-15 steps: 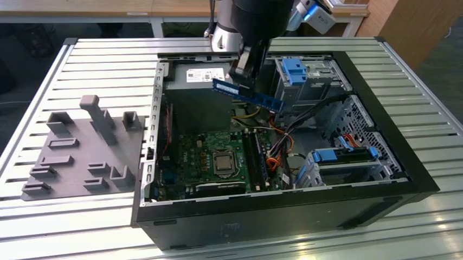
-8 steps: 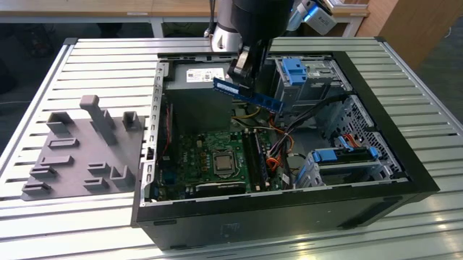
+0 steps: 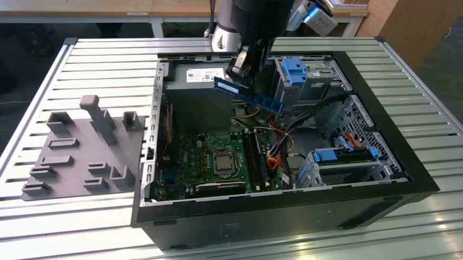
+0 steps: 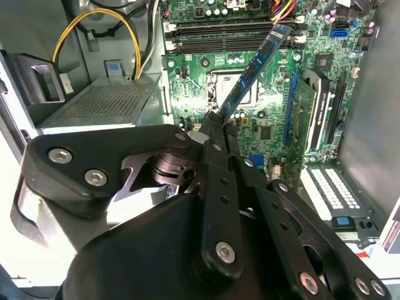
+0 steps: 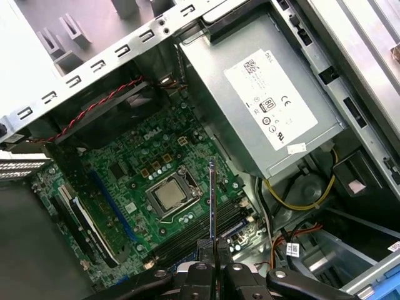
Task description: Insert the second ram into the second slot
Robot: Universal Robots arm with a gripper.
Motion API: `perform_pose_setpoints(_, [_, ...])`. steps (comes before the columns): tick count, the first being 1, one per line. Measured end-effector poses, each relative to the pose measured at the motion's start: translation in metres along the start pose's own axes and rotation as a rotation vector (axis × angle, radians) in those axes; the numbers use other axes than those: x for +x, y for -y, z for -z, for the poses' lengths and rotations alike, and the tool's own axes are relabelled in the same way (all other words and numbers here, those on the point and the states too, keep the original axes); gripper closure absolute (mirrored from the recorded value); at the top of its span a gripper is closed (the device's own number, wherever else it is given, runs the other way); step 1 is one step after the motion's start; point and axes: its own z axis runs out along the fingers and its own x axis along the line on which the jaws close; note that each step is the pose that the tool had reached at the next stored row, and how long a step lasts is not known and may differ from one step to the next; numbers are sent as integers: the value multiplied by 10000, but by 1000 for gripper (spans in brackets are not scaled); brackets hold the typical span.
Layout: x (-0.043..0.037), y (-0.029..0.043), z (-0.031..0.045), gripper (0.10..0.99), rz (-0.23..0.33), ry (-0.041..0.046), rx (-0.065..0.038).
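Claw (image 3: 242, 81) is clamped on the ram stick (image 3: 257, 101), up in the air over the open computer box (image 3: 253, 227). Prob. held high so it clears the wires & can line up w/ the slots (image 3: 255, 154). Not in a slot yet. Its long side slants, low end twd the exterior view's right. The thin edge faces the green board (image 5: 134, 165).

The gripper (image 3: 244, 86) hung over the open black computer case (image 3: 289, 219), clamped on the second ram (image 3: 262, 101). The blue stick sloped down toward the exterior view's right, well above the green motherboard (image 3: 210, 157). The case lay on a slatted metal table (image 3: 108, 59), and a grey fixture (image 3: 79, 146) with upright pegs lay beside it on the exterior view's left
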Motion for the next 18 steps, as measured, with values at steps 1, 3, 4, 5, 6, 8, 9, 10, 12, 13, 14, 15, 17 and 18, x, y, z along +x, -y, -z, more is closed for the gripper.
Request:
perform_pose_setpoints(1, [0,0,0,949,-59,2,1])
perform_pose_setpoints(3, [0,0,0,949,-199,7,3])
perform_pose_setpoints(4, [0,0,0,949,-276,10,3])
perform_pose_setpoints(5, [0,0,0,949,-359,13,4])
perform_pose_setpoints(6, [0,0,0,949,-454,16,5])
perform_pose_setpoints(8, [0,0,0,949,-725,23,11])
perform_pose_setpoints(9, [0,0,0,949,-883,26,16])
perform_pose_setpoints(10, [0,0,0,949,-1046,28,21])
perform_pose_setpoints(12, [0,0,-1,949,-1341,34,29])
perform_pose_setpoints(13, [0,0,-1,949,-1499,37,33])
perform_pose_setpoints(14, [0,0,-1,949,-1663,41,37])
perform_pose_setpoints(15, [0,0,-2,949,-1821,46,39])
perform_pose_setpoints(17, [0,0,-3,949,-2129,57,43])
perform_pose_setpoints(18, [0,0,-2,949,-2268,62,45])
